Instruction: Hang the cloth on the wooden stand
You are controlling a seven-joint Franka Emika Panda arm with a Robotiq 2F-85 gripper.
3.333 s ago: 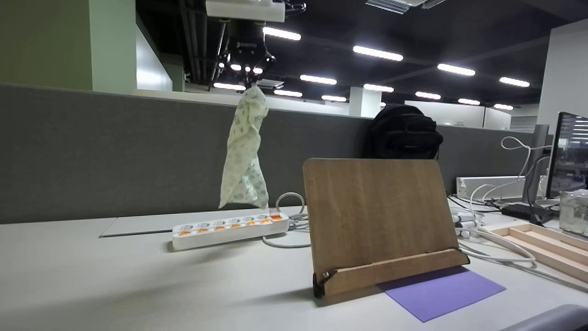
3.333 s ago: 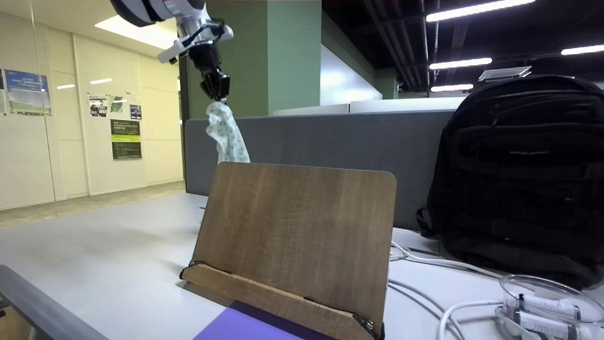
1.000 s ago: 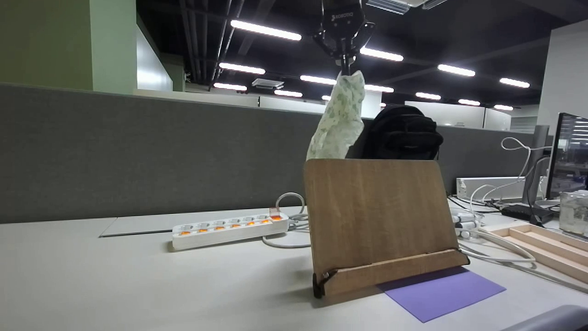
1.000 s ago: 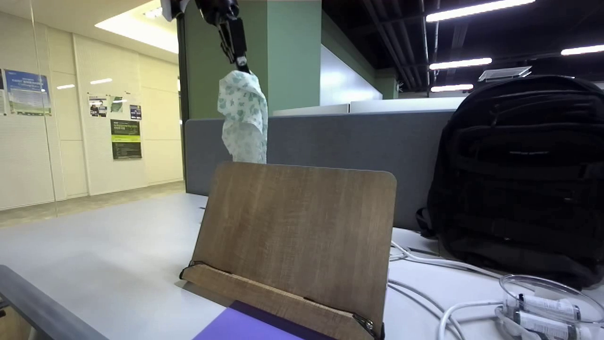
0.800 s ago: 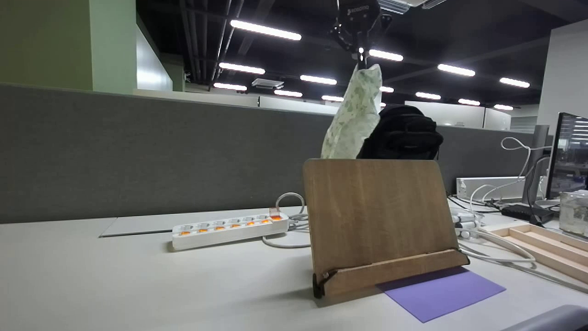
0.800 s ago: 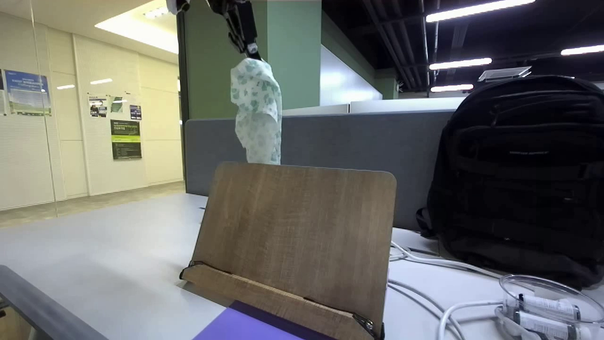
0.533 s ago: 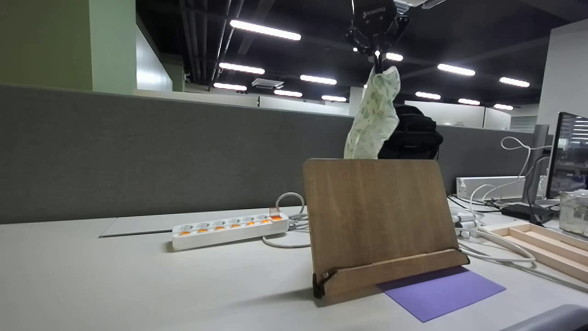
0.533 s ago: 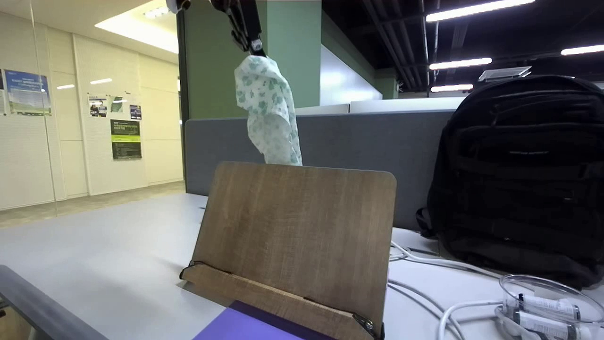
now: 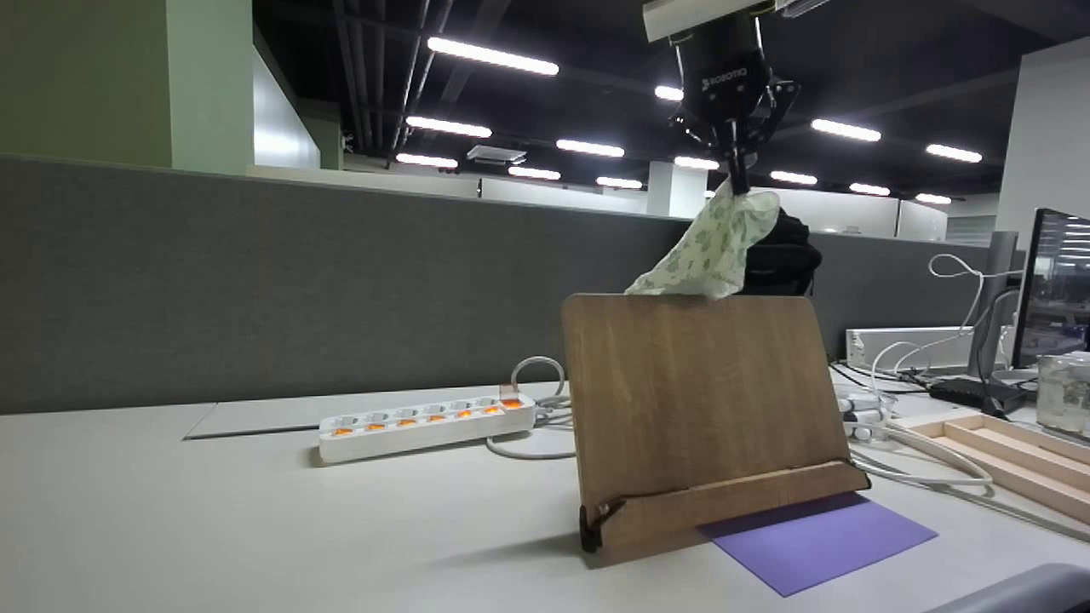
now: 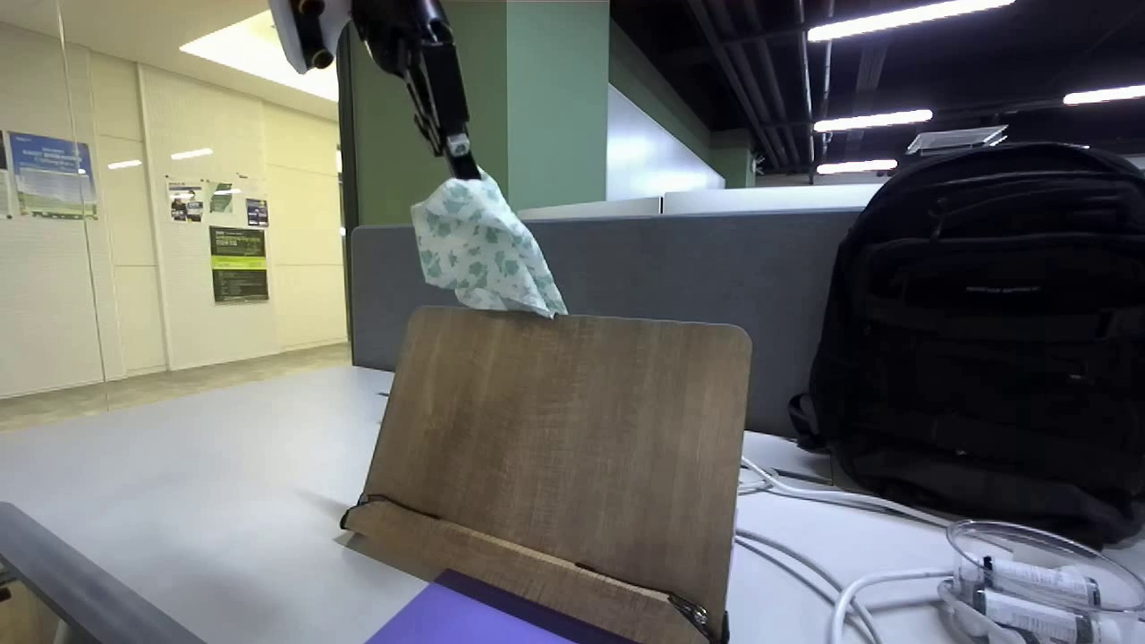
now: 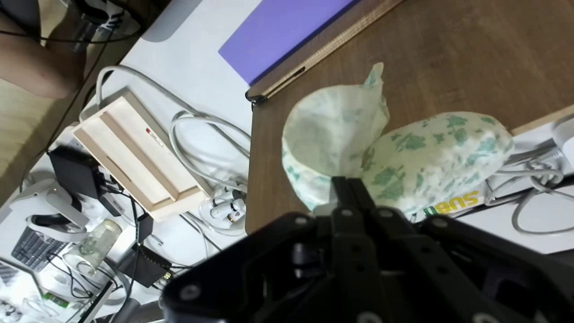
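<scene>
My jaws are pinched on the upper part of the cloth, holding it above the top edge of the wooden stand; in both exterior views its lower folds appear to meet that edge, though I can't tell how much hangs on the far side. I'd call the draping barely begun. If I let go with too little laid over the near face, the weight behind could drag it off onto the worktop. Going too low might push the stand over backward, and cloth this thin could cling to the jaws.
</scene>
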